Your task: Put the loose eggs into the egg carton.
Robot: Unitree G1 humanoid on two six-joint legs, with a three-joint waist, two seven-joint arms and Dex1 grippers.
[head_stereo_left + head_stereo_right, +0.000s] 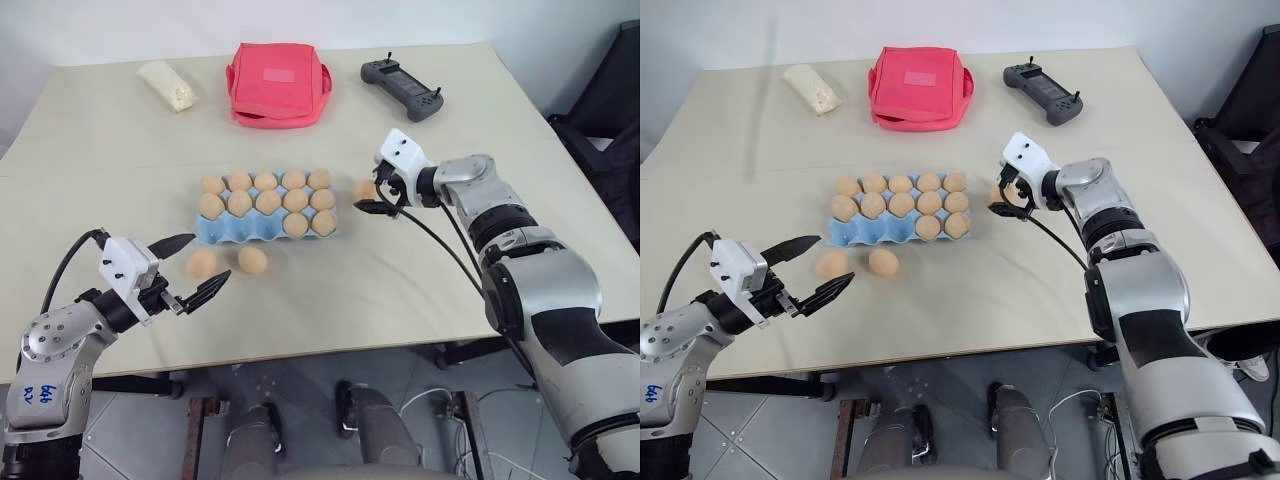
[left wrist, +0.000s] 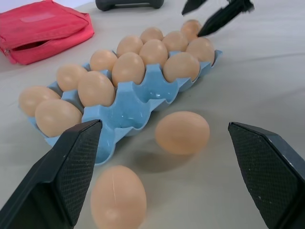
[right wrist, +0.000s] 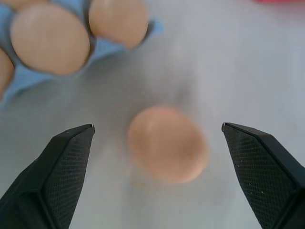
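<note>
The light blue egg carton [image 1: 236, 232] sits mid-table with several tan eggs in it and empty cups along its near left side. Two loose eggs [image 1: 252, 260] [image 1: 199, 264] lie on the table just in front of it. A third loose egg [image 1: 362, 188] rests off the carton's right end. My right gripper [image 1: 373, 195] is open and hangs over that egg [image 3: 167, 143], one finger on each side and neither touching. My left gripper [image 1: 208, 260] is open and empty, hovering near the table's front left and pointing at the two front eggs [image 2: 182, 132].
A red fabric bag [image 1: 278, 82], a black controller [image 1: 402, 88] and a white packet [image 1: 168, 85] lie along the far side of the table. A dark chair [image 1: 612, 95] stands off the right edge. The table's front edge runs just below my left gripper.
</note>
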